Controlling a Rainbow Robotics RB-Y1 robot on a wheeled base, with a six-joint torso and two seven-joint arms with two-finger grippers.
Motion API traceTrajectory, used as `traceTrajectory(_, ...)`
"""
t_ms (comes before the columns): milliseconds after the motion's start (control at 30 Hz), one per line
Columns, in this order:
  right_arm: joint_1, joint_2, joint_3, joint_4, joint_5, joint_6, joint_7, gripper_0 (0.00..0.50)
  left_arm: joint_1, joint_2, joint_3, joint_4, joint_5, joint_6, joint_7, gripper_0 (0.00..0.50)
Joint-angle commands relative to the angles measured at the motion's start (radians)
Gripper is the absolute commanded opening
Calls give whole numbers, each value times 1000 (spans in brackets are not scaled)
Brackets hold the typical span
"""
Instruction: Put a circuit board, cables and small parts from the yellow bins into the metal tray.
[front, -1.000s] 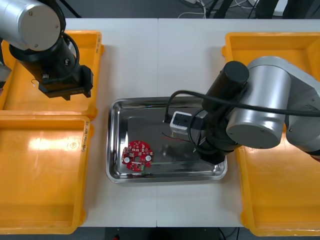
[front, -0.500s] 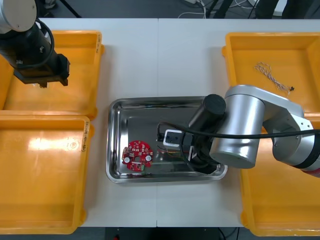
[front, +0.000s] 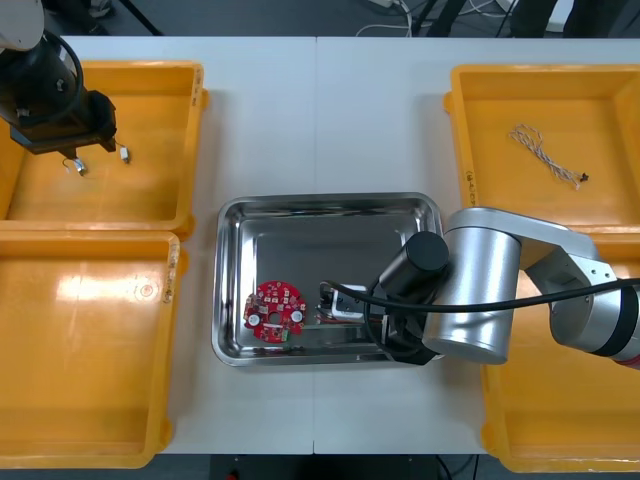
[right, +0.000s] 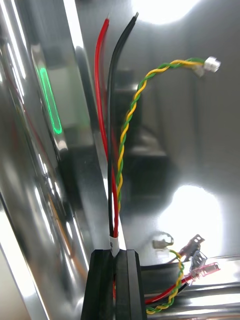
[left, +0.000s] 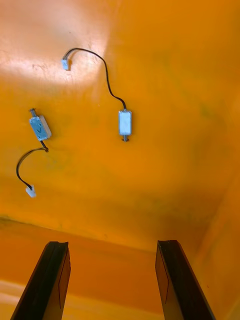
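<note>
Front view: I count four yellow bins (front: 196, 130) of moulded plastic, rectangular, two down each side of the light table (front: 320, 120). Between them is one metal tray (front: 300, 215), a shiny rectangle with rounded corners and its long axis left to right. One circuit board (front: 275, 310), round and red, lies flat in the tray's lower left. My right arm (front: 470, 300) is down in the tray's lower right, near the board. My left arm (front: 45, 90) stands at the upper left of the frame over the upper-left bin. One thin twisted cable (front: 545, 155) lies slantwise in the upper-right bin. Right wrist view: the right gripper (right: 115, 252) is clamped on one cable bundle (right: 110, 165) over the mirror-like tray floor. A red and a black wire run straight out from the fingertips, side by side, and a yellow-and-green twisted pair curls away from them to a white plug (right: 212, 64). Left wrist view: the left gripper (left: 111, 244) hangs with its fingers wide apart above the smooth bin floor. Two small metal parts (left: 125, 122) lie there apart from each other, each a short silvery block trailing one thin black lead; both are beyond the fingertips, untouched.
</note>
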Motion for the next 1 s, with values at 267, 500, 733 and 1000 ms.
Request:
traceTrajectory(267, -36, -4, 21, 51, 27, -20, 70, 0, -58, 55, 32, 68, -83, -125, -137, 500)
traceTrajectory(500, -36, 19, 18, 51, 79, -20, 70, 334, -63, 72, 43, 112, -91, -166, -166, 500)
traceTrajectory(733, -38, 28, -3, 51, 73, -9, 70, 478, -90, 81, 69, 183, -84, -205, -198, 500)
traceTrajectory(1000, -38, 31, -35, 46, 47, 12, 72, 500, -110, 81, 101, 318, -71, -306, -289, 500)
